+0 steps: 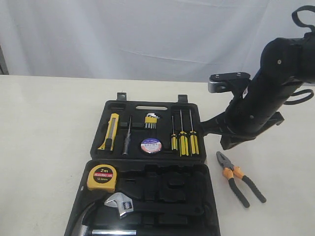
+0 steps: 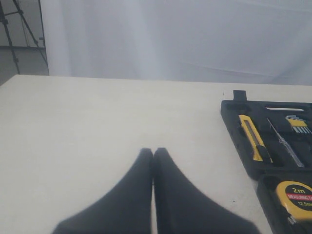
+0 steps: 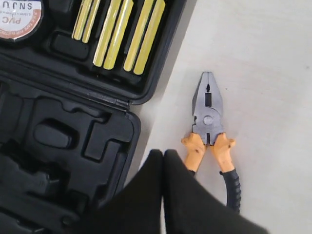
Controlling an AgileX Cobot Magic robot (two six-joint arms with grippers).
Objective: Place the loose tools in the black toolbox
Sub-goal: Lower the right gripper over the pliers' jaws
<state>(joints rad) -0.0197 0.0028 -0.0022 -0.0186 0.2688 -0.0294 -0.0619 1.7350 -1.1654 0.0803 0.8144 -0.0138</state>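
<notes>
3 of your 4 loose tools were already in the black toolbox (image 1: 167,187). The yellow tape measure (image 1: 100,177), the utility knife (image 1: 110,131) and the small tape roll (image 1: 151,145) each sat in a slot. Only the pliers (image 1: 239,183) were left out. They lay flat on the bench (image 1: 44,128), just beside the right side of the box and not touching it, with the handles a little apart.

So the step in hand looked like picking up the pliers. Your right pincer (image 3: 162,161) hung close to the orange handles, its 2 fingers pressed together with nothing between them. Your left pincer (image 2: 153,153) was closed and empty too, over bare bench to the left of the box.

For the next move, you would need to open the right pincer, lower it around the pliers, squeeze, lift, and carry them to a free slot in the box.
</notes>
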